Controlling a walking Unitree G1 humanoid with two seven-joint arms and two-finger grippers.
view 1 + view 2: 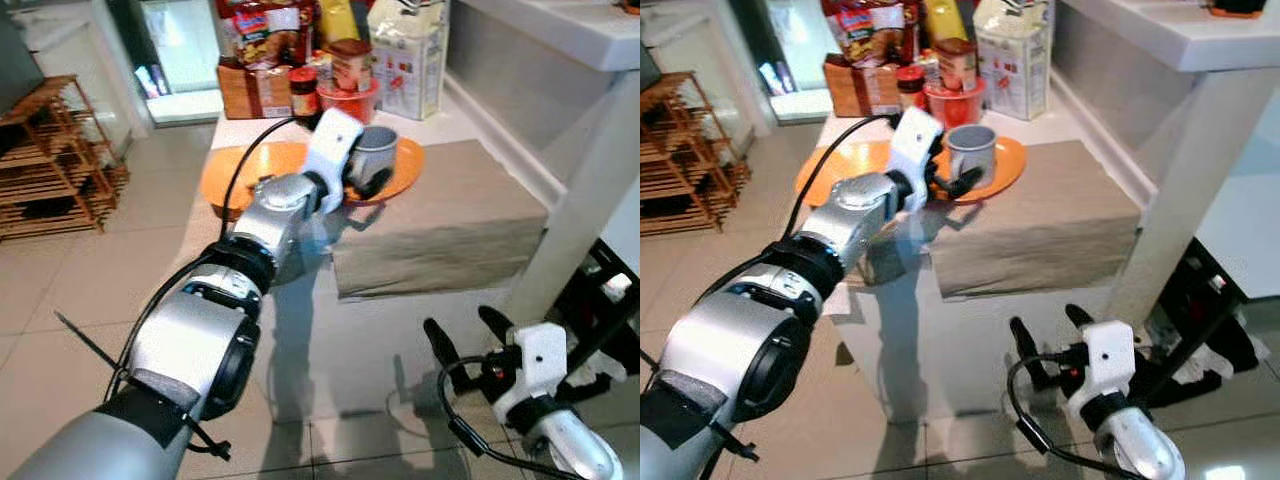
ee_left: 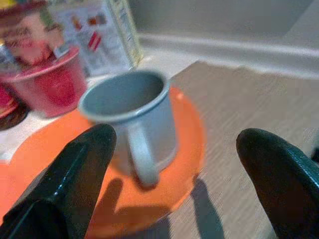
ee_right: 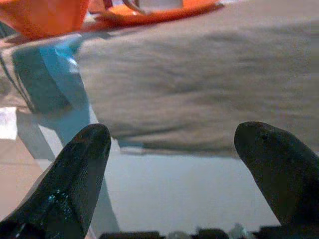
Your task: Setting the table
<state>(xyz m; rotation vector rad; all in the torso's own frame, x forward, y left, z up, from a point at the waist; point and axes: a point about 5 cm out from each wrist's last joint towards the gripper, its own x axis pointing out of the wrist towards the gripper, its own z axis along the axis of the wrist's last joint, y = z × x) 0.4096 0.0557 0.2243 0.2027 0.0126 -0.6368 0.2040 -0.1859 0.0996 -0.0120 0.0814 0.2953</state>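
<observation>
Sitting upright on the nearer orange plate (image 1: 405,165), the grey mug (image 1: 375,148) had its handle turned toward my left gripper (image 2: 174,164), whose jaws stood wide apart just short of it, not touching. I judged the clean way was to straddle the mug's body squarely rather than pinch the handle, then close gently so it wouldn't skate on the plate. The beige placemat (image 1: 440,225) lay beside it on the tabletop (image 1: 300,330). My right gripper (image 1: 468,338) hung low, jaws apart

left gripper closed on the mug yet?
No. In the left wrist view the left gripper is open, its black fingers spread either side of the grey mug, which sits on the orange plate.
</observation>
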